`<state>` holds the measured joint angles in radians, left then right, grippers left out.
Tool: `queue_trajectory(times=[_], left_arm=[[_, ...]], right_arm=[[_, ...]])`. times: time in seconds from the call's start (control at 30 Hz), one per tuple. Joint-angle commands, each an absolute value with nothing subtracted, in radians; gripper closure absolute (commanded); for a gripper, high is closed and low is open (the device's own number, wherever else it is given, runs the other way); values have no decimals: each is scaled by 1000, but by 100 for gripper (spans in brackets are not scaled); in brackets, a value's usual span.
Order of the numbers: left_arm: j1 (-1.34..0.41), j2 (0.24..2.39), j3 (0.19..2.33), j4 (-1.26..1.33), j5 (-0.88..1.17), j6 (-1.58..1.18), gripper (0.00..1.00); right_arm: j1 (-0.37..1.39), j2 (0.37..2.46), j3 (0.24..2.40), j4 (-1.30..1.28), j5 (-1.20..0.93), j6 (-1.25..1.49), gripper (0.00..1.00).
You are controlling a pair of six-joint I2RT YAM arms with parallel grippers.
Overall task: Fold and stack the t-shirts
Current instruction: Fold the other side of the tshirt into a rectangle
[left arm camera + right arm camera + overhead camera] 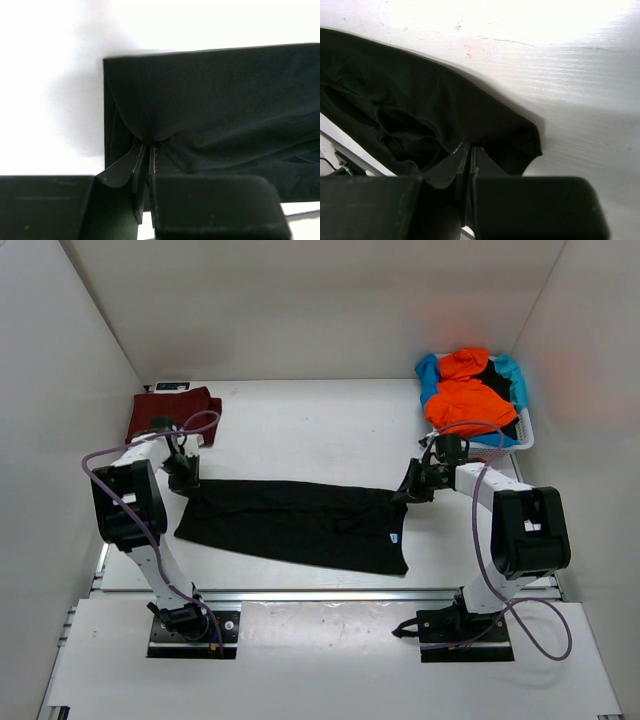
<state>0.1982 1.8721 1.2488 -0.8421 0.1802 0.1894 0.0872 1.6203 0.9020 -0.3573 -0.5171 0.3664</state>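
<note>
On table (300,420), black t-shirt (290,525) spans left pincer (188,483) to right pincer (408,490).

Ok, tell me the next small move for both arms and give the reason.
Probably let go of both far corners, together, to adjust the grip. The left gripper and right gripper each pinch a far corner of the black t-shirt, which lies flat as a long band, so another fold seems due.

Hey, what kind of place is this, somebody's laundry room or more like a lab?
Probably a robot lab test cell: bare white walls enclose a white table, a left arm and right arm are bolted at its near edge, and a black t-shirt lies spread between them.
</note>
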Motion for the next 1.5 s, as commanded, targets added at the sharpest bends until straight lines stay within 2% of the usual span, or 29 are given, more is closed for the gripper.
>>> queue_trajectory(times=[0.0,0.2,0.27,0.3,0.33,0.37,0.4,0.43,0.47,0.5,0.6,0.77,1.03,1.13,1.23,1.47], left_arm=[[186,1793,1339,-841,172,193,100],[160,1772,1382,-845,150,233,100],[138,1796,1377,-847,143,224,92],[141,1815,1373,-860,144,230,89],[130,1834,1379,-861,138,219,80],[135,1848,1382,-864,134,210,71],[132,1856,1384,-864,135,201,62],[135,1864,1378,-858,127,186,48],[135,1862,1382,-861,123,183,29],[137,1859,1385,-856,120,186,2],[137,1826,1394,-850,83,186,1],[141,1746,1347,-787,16,166,1],[126,1761,1250,-834,-29,183,1],[117,1776,1218,-836,-49,176,1],[112,1766,1193,-830,-67,193,1],[97,1746,1147,-798,-83,195,1]], right_arm=[[66,1566,897,-325,-522,361,100],[80,1585,919,-325,-538,351,100],[80,1600,925,-334,-548,353,100],[87,1609,937,-336,-551,353,94],[87,1620,945,-339,-557,350,82],[94,1623,962,-339,-564,345,74],[98,1631,974,-348,-569,335,63],[103,1632,992,-360,-572,330,58],[104,1628,1005,-370,-575,322,55],[118,1611,1026,-386,-572,307,55],[170,1565,1078,-437,-510,249,58],[340,1537,1115,-468,-398,178,76],[478,1796,1304,-592,-367,141,88],[563,1861,1344,-650,-341,100,100],[587,1856,1322,-657,-353,91,100],[600,1732,1109,-578,-348,156,100]])
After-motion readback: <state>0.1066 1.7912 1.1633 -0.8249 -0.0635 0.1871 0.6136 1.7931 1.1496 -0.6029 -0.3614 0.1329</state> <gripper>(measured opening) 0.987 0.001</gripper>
